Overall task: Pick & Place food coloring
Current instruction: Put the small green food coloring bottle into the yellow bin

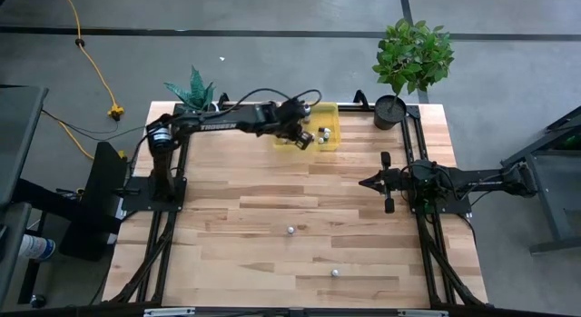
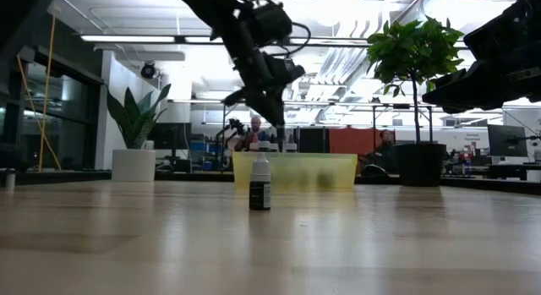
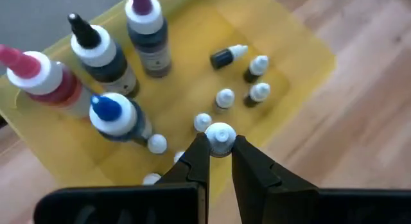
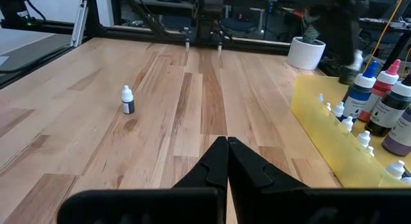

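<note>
Yellow and translucent, the tray [image 1: 329, 138] sits at about 12 o'clock on the wooden worktop [image 1: 272, 217], and over it we see the left gripper [image 3: 218, 150] clamped on the white cap of a small bottle [image 3: 220, 137]. In the left wrist view the two dark fingers [image 3: 196, 161] press that cap from either side, above the tray's floor. Around it in the tray stand four larger bottles: one with a purple cap [image 3: 146, 31], one with a dark cap [image 3: 96, 51], one with a pink cap [image 3: 42, 79] and one with a blue cap [image 3: 115, 115]. Several tiny whitish bottles are scattered there too, most upright, and one [image 3: 226, 56] lies on its side.

Two more small bottles stand on the bare worktop, well apart from the tray: one [image 1: 290, 230] near the middle, the other [image 1: 335, 272] toward 6 o'clock. In the low view we see one small bottle [image 2: 260, 183] upright in front of the tray, white above and dark below.

The right gripper [image 4: 227, 146] waits at about 3 o'clock, above the worktop, its fingers pressed together with nothing between them. A potted plant [image 1: 411, 63] stands at the 1 o'clock corner and a spiky green plant [image 1: 193, 90] at 11 o'clock.
</note>
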Controlling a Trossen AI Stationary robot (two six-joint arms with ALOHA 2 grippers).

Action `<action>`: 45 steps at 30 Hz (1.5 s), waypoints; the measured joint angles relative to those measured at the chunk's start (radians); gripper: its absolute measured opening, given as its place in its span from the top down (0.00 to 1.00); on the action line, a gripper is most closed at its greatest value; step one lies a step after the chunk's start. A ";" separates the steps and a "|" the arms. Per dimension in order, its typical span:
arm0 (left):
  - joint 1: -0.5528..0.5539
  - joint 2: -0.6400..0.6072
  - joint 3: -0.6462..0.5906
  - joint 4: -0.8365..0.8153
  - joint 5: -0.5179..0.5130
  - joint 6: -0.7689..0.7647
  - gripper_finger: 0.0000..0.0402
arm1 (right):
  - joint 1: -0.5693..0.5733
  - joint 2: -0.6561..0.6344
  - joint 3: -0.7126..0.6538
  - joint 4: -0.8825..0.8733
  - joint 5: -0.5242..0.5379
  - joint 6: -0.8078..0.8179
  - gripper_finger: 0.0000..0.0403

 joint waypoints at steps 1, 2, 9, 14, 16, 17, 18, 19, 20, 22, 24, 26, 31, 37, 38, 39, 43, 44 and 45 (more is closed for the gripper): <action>0.008 0.018 0.022 -0.017 0.001 0.000 0.92 | 0.000 0.000 0.000 0.000 0.000 0.000 1.00; 0.015 0.038 0.045 -0.031 0.003 0.004 0.92 | 0.000 0.000 0.000 0.000 0.000 0.000 1.00; 0.034 0.185 0.236 -0.092 0.008 0.013 0.92 | 0.000 0.000 0.000 0.000 0.000 0.000 1.00; 0.040 0.289 0.348 -0.146 -0.014 -0.026 0.92 | 0.000 0.000 0.000 0.000 0.000 0.000 1.00; 0.040 0.320 0.379 -0.147 -0.015 -0.067 0.92 | 0.000 0.000 0.000 0.000 0.000 0.000 1.00; 0.040 0.329 0.390 -0.161 -0.018 -0.090 0.92 | 0.000 0.000 0.000 0.000 0.000 0.000 1.00; 0.041 0.342 0.400 -0.157 -0.020 -0.109 0.92 | 0.000 0.000 0.000 0.000 0.000 0.000 1.00; 0.040 0.355 0.408 -0.144 -0.026 -0.128 0.92 | 0.000 0.000 0.000 0.000 0.000 0.000 1.00; 0.040 0.365 0.410 -0.148 -0.035 -0.148 0.92 | 0.000 0.000 0.000 0.000 0.000 0.000 1.00; 0.040 0.382 0.414 -0.162 -0.047 -0.175 0.92 | 0.000 0.000 0.000 0.000 0.000 0.000 1.00; 0.040 0.390 0.415 -0.155 -0.070 -0.200 0.92 | 0.000 0.000 0.000 0.000 0.000 0.000 1.00; 0.040 0.391 0.418 -0.152 -0.093 -0.219 0.92 | 0.000 0.000 0.000 0.000 0.000 0.000 1.00; 0.040 0.392 0.418 -0.159 -0.151 -0.253 0.92 | 0.000 0.000 0.000 0.000 0.000 0.000 1.00; 0.040 0.392 0.418 -0.200 -0.154 -0.295 0.92 | 0.000 0.000 0.000 0.000 0.000 0.000 1.00; 0.040 0.393 0.418 -0.209 -0.155 -0.306 0.92 | 0.000 0.000 0.000 0.000 0.000 0.000 1.00; 0.040 0.393 0.418 -0.213 -0.159 -0.313 0.92 | 0.000 0.000 0.000 0.000 0.000 0.000 1.00; 0.040 0.393 0.418 -0.218 -0.174 -0.333 0.92 | 0.000 0.000 0.000 0.000 0.000 0.000 1.00; 0.040 0.393 0.418 -0.223 -0.174 -0.338 0.92 | 0.000 0.000 0.000 0.000 0.000 0.000 1.00; 0.040 0.393 0.418 -0.227 -0.177 -0.343 0.92 | 0.000 0.000 0.000 0.000 0.000 0.000 1.00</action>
